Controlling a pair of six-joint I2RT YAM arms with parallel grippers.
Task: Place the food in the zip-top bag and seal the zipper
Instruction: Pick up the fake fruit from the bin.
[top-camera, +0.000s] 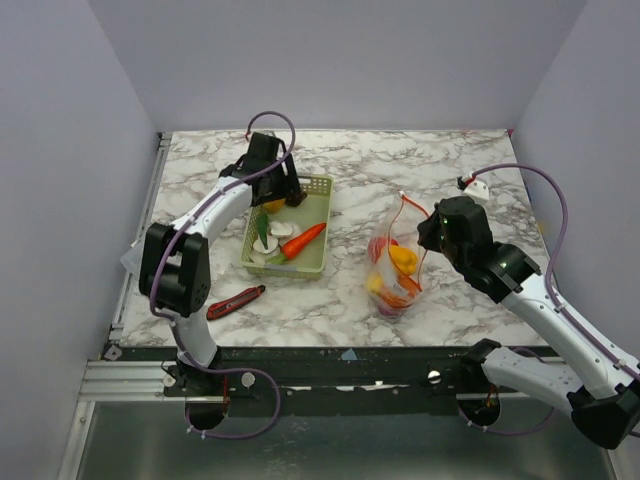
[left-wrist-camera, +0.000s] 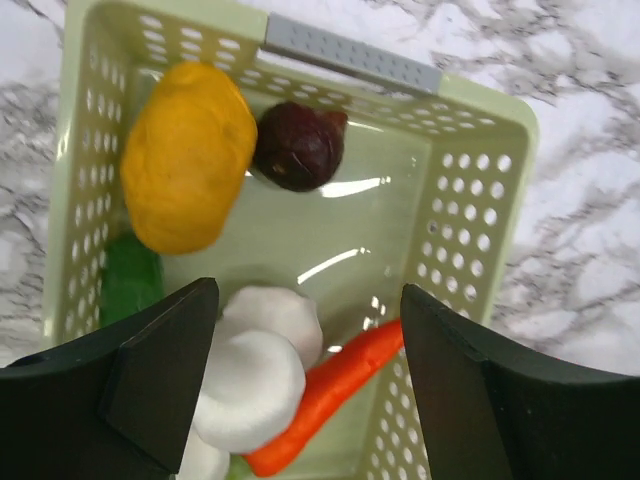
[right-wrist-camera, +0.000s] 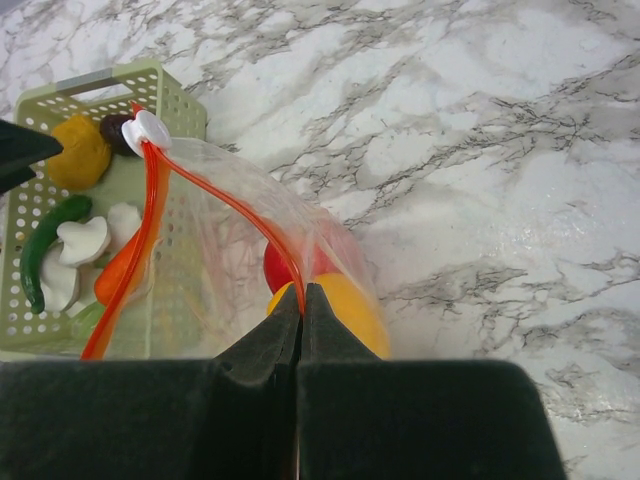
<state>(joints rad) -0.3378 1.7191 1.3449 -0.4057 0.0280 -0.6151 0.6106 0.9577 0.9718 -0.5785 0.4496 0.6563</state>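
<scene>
The clear zip-top bag stands right of centre with its mouth open, and holds red, yellow and orange toy food. My right gripper is shut on the bag's orange-red zipper at the near edge of the mouth. The white slider sits at the strip's far end. My left gripper is open and empty, hovering over the green basket. In the basket lie a yellow-orange piece, a dark purple piece, white mushrooms, a carrot and a green piece.
A red-and-black utility knife lies near the table's front edge, left of the basket. A small white part on a cable lies at the back right. The basket's mesh walls surround the food.
</scene>
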